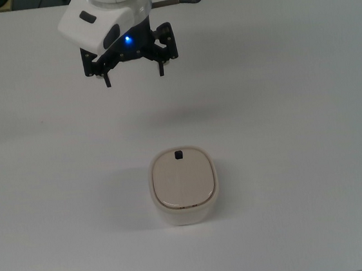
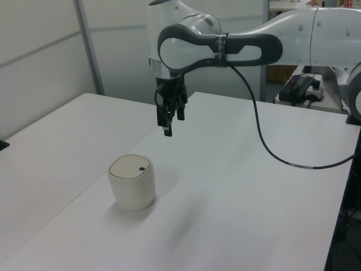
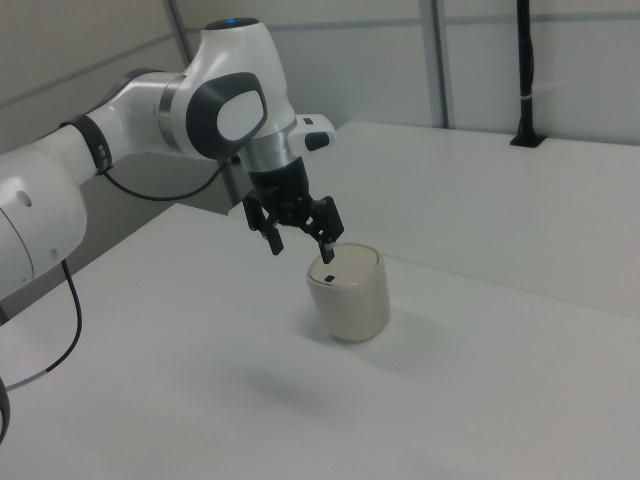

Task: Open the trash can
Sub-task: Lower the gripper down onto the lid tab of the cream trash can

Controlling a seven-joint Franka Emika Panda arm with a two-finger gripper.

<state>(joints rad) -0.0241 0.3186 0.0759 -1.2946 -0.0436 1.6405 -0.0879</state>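
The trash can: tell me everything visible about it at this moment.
The trash can is a small cream-white bin with rounded corners, apparently plastic. Its flat beige lid is closed and carries a tiny black button near the edge toward the top view's top. It stands upright on the white table, alone, with nothing else touching it. The open gripper hangs in the air above the table, apart from the bin.

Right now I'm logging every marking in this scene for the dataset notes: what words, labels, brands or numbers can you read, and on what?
None can be read.
Trash can: plain cream body and beige lid; only a small black button, no lettering.
Robot arm and its tool: no legible brand or number; only a blue light.
Table: bare white, no signs.
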